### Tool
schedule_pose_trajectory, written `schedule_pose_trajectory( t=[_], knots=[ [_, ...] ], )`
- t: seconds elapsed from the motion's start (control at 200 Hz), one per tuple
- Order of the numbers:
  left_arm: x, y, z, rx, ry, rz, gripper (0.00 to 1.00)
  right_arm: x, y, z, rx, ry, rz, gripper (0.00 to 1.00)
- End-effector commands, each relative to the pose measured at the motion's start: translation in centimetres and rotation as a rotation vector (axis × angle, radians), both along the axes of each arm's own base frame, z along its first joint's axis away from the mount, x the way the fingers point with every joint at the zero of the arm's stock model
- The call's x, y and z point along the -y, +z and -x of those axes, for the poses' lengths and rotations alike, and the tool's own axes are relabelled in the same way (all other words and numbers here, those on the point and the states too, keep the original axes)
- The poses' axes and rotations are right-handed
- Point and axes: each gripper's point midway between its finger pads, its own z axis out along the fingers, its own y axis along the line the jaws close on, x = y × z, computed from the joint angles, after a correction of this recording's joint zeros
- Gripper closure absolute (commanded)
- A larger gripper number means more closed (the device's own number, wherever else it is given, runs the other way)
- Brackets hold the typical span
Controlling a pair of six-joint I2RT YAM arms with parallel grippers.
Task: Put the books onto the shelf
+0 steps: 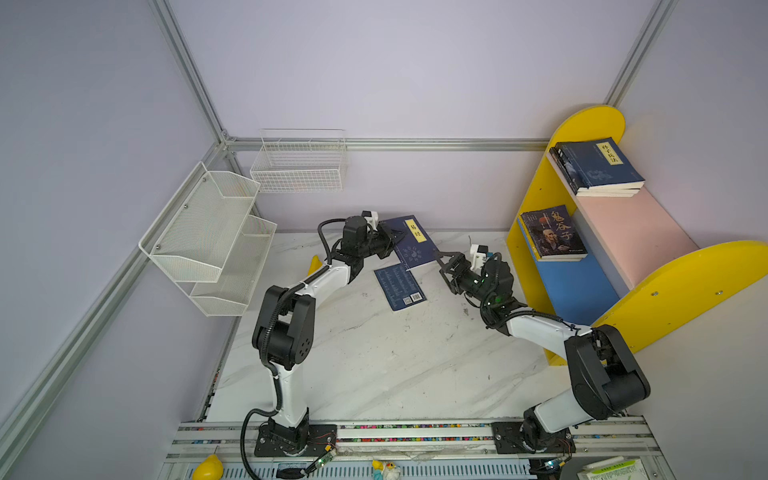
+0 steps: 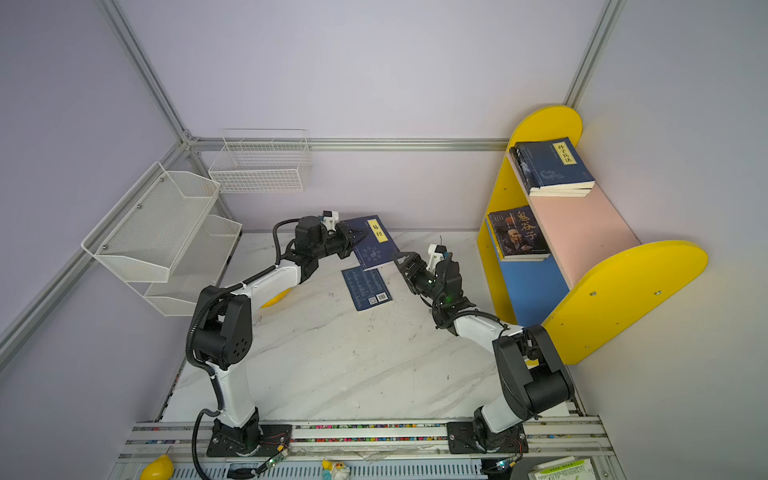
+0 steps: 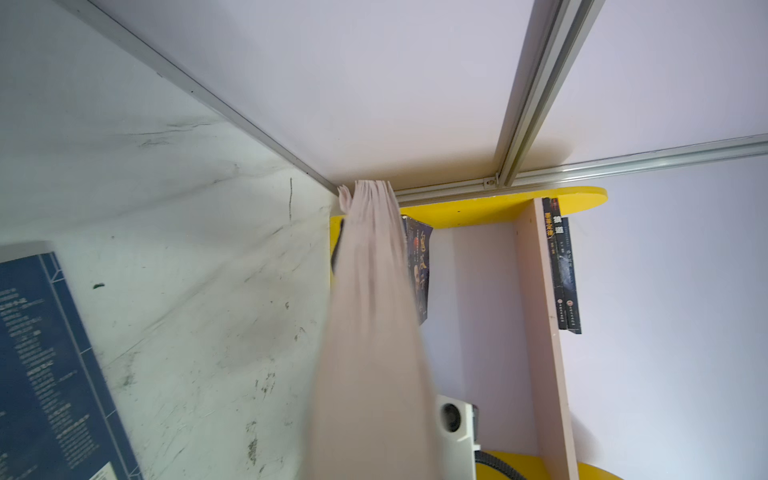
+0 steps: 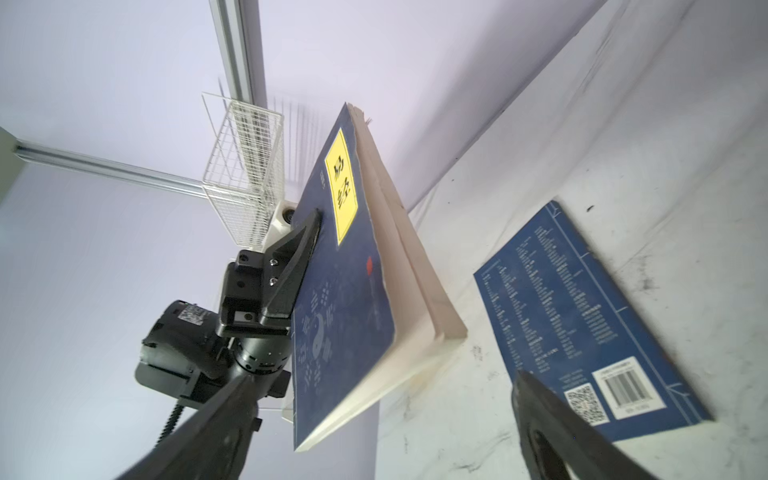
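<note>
Books sit in three places. One navy book (image 1: 411, 243) with a yellow label is pinched by the left end effector (image 1: 397, 240), pressed together on one long edge, with one finger (image 4: 305, 241) flat on the front cover beside the label. It is held tilted above the back of the worktop (image 1: 374, 365), cover facing up in both top views; I cannot tell whether its lowest corner touches the worktop. The left wrist view is partly blocked by its blurred page edges. The right end effector (image 1: 444, 274) is spread wide just beside the held book's near corner and clamps nothing. A second navy book (image 1: 400, 288) lies flat on the worktop, back cover and barcode up, between the two arms and partly under the raised one as seen from above. The shelf (image 1: 681, 286) stands at the right. On its pink upper board (image 1: 623, 224), at the far end, is a stack (image 1: 598, 166) topped by a navy book with a yellow label, with dark spines below it. On the blue lower board (image 1: 573, 291) lies a dark book (image 1: 552, 232) with an orange title, face up at the far end, seemingly on another book. A white mesh rack (image 1: 208, 237) and a wire basket (image 1: 299, 166) hang on the left walls, well apart from the books.
</note>
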Motion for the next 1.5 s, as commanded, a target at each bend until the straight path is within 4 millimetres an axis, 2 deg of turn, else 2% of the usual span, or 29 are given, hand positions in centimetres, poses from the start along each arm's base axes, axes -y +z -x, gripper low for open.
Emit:
schedule_pose_trajectory(
  t=[0.0,0.175,0.305,0.385,0.525,0.72,0.805,0.88,0.9,0.905,0.96,1.08,1.2,1.31,1.405,1.495],
  knots=[
    [0.2,8.6,0.0,0.167,0.006,0.122,1.00,-0.8,4.9,0.4,0.107,0.035,-0.185,0.06],
    [0.4,8.3,0.3,0.147,0.007,0.162,1.00,-3.0,6.3,-0.1,0.141,0.087,-0.200,0.14],
    [0.2,8.3,0.3,0.152,0.018,0.190,1.00,-4.8,5.4,-1.0,0.088,0.121,-0.210,0.32],
    [0.1,8.7,0.2,0.165,0.027,0.200,1.00,-5.3,5.2,-1.1,0.077,0.131,-0.245,0.39],
    [0.0,9.2,-0.2,0.181,0.040,0.222,1.00,-5.0,5.6,-1.2,0.082,0.120,-0.283,0.53],
    [0.6,9.2,-0.4,0.177,0.032,0.247,1.00,-3.9,6.0,-1.4,0.092,0.053,-0.303,0.80],
    [1.0,9.1,-0.3,0.173,0.025,0.251,1.00,-3.7,6.3,-1.6,0.099,0.040,-0.314,0.86],
    [1.1,9.0,-0.2,0.169,0.017,0.255,0.88,-3.3,6.4,-2.0,0.100,0.026,-0.318,0.89],
    [1.2,9.1,-0.2,0.172,0.014,0.256,0.84,-3.1,6.4,-2.1,0.101,0.022,-0.318,0.92],
    [1.2,9.0,-0.1,0.171,0.013,0.256,0.83,-3.0,6.4,-2.2,0.101,0.019,-0.318,1.00],
    [0.8,9.0,-0.1,0.177,0.013,0.256,0.65,-1.8,6.2,-2.7,0.079,-0.018,-0.327,1.00],
    [-1.4,8.6,-0.1,0.180,0.018,0.251,0.39,2.1,6.1,-3.8,0.076,-0.099,-0.315,1.00],
    [-5.3,6.6,0.7,0.151,0.066,0.208,0.29,6.7,5.8,-4.6,0.071,-0.183,-0.249,1.00],
    [-8.2,5.6,2.5,0.151,0.085,0.131,0.20,10.8,4.6,-4.9,0.034,-0.272,-0.127,1.00],
    [-9.5,4.6,4.0,0.143,0.100,-0.006,0.13,14.5,3.5,-5.5,-0.017,-0.365,-0.006,1.00],
    [-10.3,5.0,5.0,0.161,0.114,-0.119,0.09,18.0,2.9,-6.2,-0.054,-0.452,0.058,1.00]
  ],
)
